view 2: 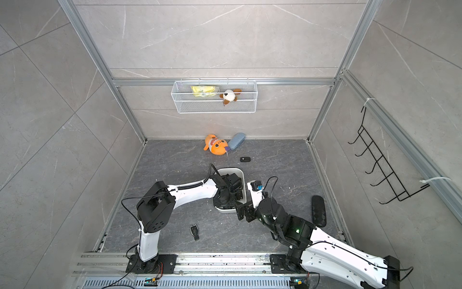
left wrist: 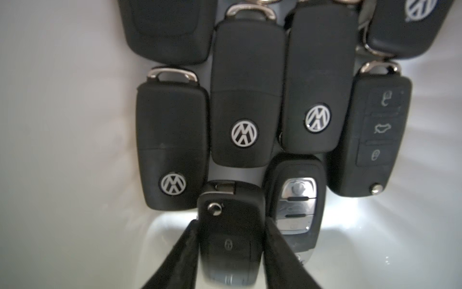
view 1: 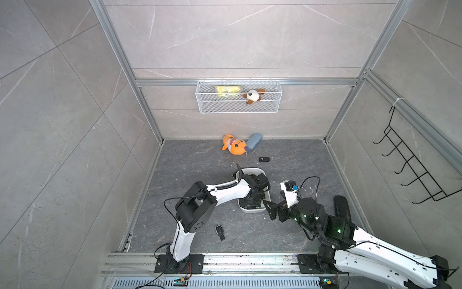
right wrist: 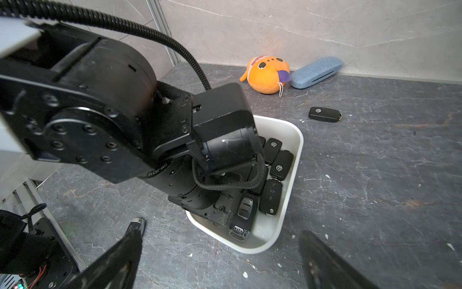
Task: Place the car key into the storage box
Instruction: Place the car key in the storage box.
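Now: left gripper (left wrist: 231, 224) sits low inside the storage box (right wrist: 296, 142), its fingers flanking the car key (left wrist: 231, 245) next to the other keys (left wrist: 246, 100); gripping or loose, cannot tell. Right gripper (right wrist: 220, 236) hangs beside the box, jaws spread wide.

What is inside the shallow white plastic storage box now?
Several black car keys lie inside the shallow white plastic storage box; one sits between the fingers of the left gripper. The left arm hides part of the inside.
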